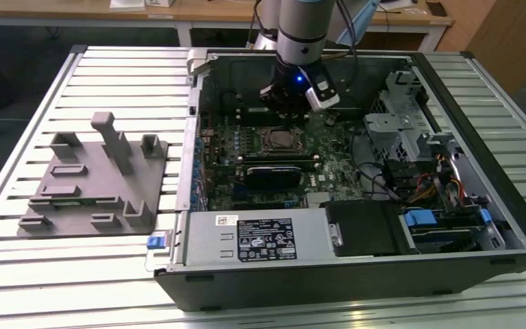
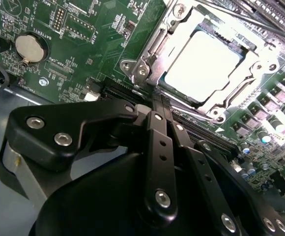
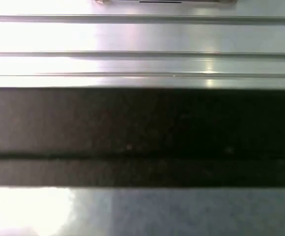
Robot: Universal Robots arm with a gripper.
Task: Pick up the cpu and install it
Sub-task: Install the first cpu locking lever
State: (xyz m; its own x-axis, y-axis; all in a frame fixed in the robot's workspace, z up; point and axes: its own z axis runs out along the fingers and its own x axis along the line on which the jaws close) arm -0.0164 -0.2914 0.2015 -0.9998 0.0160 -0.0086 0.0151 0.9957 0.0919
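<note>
Silvery-white square cpu (image 2: 201, 66) sits in the motherboard's metal socket frame (image 2: 147, 54), at six o'clock from the black gripper (image 2: 157, 105), whose fingers are together, holding nothing.

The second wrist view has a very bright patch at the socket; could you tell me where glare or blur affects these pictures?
In the second wrist view the cpu top is washed out white; the first wrist view is blurred, with glare along pale metal ribs; the exterior view is evenly lit.

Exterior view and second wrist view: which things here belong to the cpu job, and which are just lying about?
Job:
cpu, seated in socket
end effector, above motherboard

Lying about:
grey fixture
coin battery
power supply
</note>
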